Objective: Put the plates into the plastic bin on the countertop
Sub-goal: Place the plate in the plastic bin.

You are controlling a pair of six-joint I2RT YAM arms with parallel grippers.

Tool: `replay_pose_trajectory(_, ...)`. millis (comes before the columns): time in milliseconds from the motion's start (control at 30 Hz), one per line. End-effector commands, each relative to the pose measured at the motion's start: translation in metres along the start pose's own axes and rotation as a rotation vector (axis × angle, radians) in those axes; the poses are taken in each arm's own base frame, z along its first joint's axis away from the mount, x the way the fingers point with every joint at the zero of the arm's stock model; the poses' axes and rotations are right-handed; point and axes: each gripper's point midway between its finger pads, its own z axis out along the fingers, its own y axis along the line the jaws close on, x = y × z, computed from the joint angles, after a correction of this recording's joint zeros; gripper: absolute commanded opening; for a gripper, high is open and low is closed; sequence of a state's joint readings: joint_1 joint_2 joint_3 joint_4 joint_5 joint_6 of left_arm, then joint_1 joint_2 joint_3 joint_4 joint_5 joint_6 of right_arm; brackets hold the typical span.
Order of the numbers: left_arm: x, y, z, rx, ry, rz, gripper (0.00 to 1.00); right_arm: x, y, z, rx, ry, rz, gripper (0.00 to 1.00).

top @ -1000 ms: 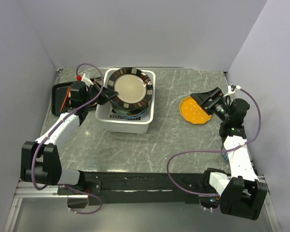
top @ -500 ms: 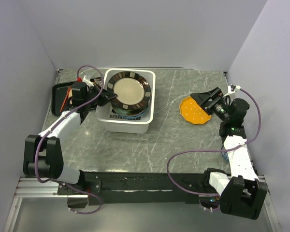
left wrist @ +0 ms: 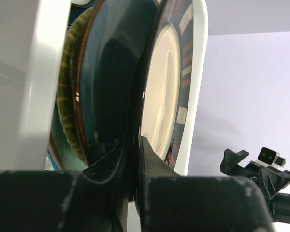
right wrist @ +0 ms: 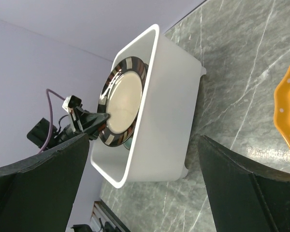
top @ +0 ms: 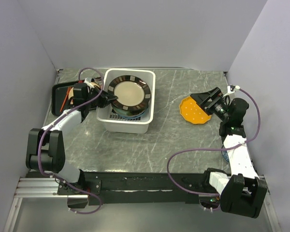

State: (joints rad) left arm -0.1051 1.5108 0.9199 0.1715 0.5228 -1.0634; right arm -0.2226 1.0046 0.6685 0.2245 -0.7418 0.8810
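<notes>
The left gripper (top: 105, 98) pinches the left rim of the tan plate (top: 128, 92) inside the bin (top: 130, 126), so release seems next, while the right gripper (top: 205, 94) gapes wide beside the orange plate (top: 193, 111).

The left claw (left wrist: 134, 145) is pinched on the rim of the tan dark-rimmed plate (left wrist: 159, 96), which I see edge-on, one finger on each face. Stacked just behind it is the dark teal plate (left wrist: 106, 72), then a yellow woven-look plate (left wrist: 67, 111). The white plastic bin (left wrist: 34, 82) frames them on both sides. Far off, the right claw (left wrist: 255, 162) shows small and dark.
</notes>
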Motion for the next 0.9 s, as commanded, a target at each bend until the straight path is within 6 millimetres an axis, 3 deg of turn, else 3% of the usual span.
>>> replay_pose_trajectory(0,-0.016,-0.062,-0.011,0.205,-0.025,0.105,0.16,-0.012,0.013,0.002,-0.038,-0.032,-0.05,1.0)
replay_pose_trajectory(33,-0.016,-0.061,-0.011,0.201,-0.025,0.107,0.21,-0.013,0.013,0.002,-0.037,-0.033,-0.048,1.0)
replay_pose_trajectory(67,-0.015,-0.061,-0.011,0.2,-0.025,0.106,0.35,-0.013,0.012,0.001,-0.036,-0.033,-0.05,1.0)
replay_pose_trajectory(167,-0.015,-0.06,-0.012,0.194,-0.019,0.099,0.54,-0.013,0.013,0.001,-0.036,-0.035,-0.054,1.0)
replay_pose_trajectory(267,-0.015,-0.058,-0.012,0.176,-0.016,0.093,0.66,-0.013,0.014,0.001,-0.042,-0.035,-0.05,1.0)
replay_pose_trajectory(567,-0.018,-0.068,-0.032,0.137,-0.047,0.131,0.84,-0.012,0.013,0.001,-0.043,-0.034,-0.047,1.0)
replay_pose_trajectory(633,-0.023,-0.064,-0.037,0.081,-0.079,0.149,0.87,-0.012,0.013,0.002,-0.043,-0.035,-0.042,1.0)
replay_pose_trajectory(700,-0.036,-0.073,-0.047,0.056,-0.153,0.186,0.9,-0.011,0.012,0.002,-0.045,-0.034,-0.042,1.0)
replay_pose_trajectory(733,-0.034,-0.064,-0.051,0.008,-0.149,0.191,0.91,-0.011,0.013,0.002,-0.047,-0.033,-0.04,1.0)
replay_pose_trajectory(867,-0.044,-0.077,-0.069,-0.003,-0.232,0.24,0.95,-0.012,0.012,0.002,-0.042,-0.037,-0.042,1.0)
